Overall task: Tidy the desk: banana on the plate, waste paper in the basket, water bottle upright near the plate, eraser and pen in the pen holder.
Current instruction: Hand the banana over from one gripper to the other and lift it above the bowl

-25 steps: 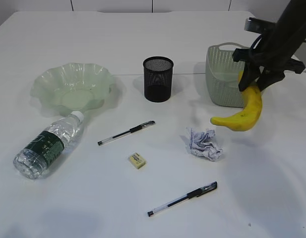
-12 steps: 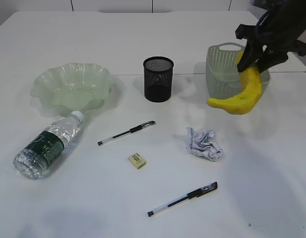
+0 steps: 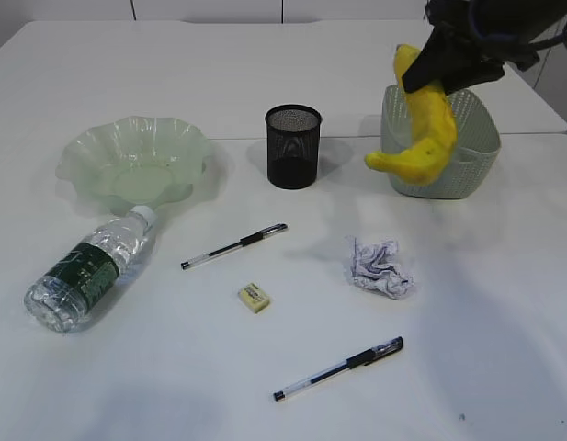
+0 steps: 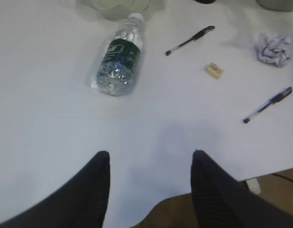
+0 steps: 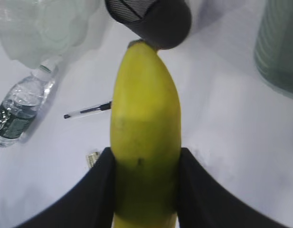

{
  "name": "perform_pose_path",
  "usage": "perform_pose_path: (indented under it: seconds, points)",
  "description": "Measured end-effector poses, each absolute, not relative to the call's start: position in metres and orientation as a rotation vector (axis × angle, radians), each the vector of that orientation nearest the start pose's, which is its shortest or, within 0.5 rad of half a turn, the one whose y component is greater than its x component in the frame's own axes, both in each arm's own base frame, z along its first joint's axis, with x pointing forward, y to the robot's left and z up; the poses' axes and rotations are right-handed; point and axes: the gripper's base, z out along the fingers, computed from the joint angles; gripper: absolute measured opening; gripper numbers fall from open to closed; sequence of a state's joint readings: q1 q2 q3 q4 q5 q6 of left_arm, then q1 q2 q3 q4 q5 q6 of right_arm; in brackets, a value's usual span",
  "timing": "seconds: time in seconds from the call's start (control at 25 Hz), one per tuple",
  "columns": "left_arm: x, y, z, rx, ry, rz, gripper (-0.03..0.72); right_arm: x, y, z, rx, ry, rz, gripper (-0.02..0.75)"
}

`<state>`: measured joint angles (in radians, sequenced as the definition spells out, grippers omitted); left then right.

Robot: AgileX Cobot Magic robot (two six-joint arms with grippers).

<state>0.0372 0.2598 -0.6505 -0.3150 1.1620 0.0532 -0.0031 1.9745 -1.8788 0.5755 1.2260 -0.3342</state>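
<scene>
While the right pincer (image 3: 439,78) holds the banana (image 3: 423,124) aloft over the front edge of the basket (image 3: 467,147), the rest of the desk is untouched: the plate (image 3: 85,152) sits far left on the counter (image 3: 504,303), the bottle (image 3: 85,266) lies on its side just in front of it, the pen holder (image 3: 293,147) stands in the middle. One pen (image 3: 235,246), the eraser (image 3: 254,297), the paper ball (image 3: 380,267) and a second pen (image 3: 340,369) lie loose on the near half.

Risk, as I judge it: the plate is well away, across the pen holder. The grip is near the stem end, so the long free end could swing, slip out, or clip the holder's rim on a low path. A drop here would land it in or against the basket.

Left wrist view: the left pincer (image 4: 148,164) hangs over bare counter near its edge, jaws spread about halfway, nothing between them. The bottle (image 4: 118,61), a pen (image 4: 190,40), the eraser (image 4: 214,70), the paper ball (image 4: 272,48) and the other pen (image 4: 267,104) lie ahead of it.

Right wrist view: the right pincer (image 5: 146,183) is clenched on the banana (image 5: 145,128), one dark finger pressed on each flank. The free tip points toward the pen holder (image 5: 158,19); the bottle (image 5: 20,111) and plate (image 5: 42,28) are beyond, left.
</scene>
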Motion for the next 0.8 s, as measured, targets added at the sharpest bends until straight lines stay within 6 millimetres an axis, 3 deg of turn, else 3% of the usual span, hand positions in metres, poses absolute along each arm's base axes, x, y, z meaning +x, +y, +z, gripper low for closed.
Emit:
perform_pose_path:
  seconds: [0.28, 0.56, 0.8]
  points:
    - [0.037, -0.035, 0.323, -0.007, 2.195, -0.538, 0.384, 0.429, 0.054, 0.336, -0.446, 2.472, 0.779, 0.244]
    - [0.085, -0.039, 0.34, 0.086, 2.252, -0.593, 0.384, 0.429, 0.059, 0.363, -0.515, 2.329, 0.827, 0.244]
    - [0.134, -0.04, 0.369, 0.174, 2.242, -0.592, 0.384, 0.429, 0.062, 0.367, -0.548, 2.29, 0.848, 0.244]
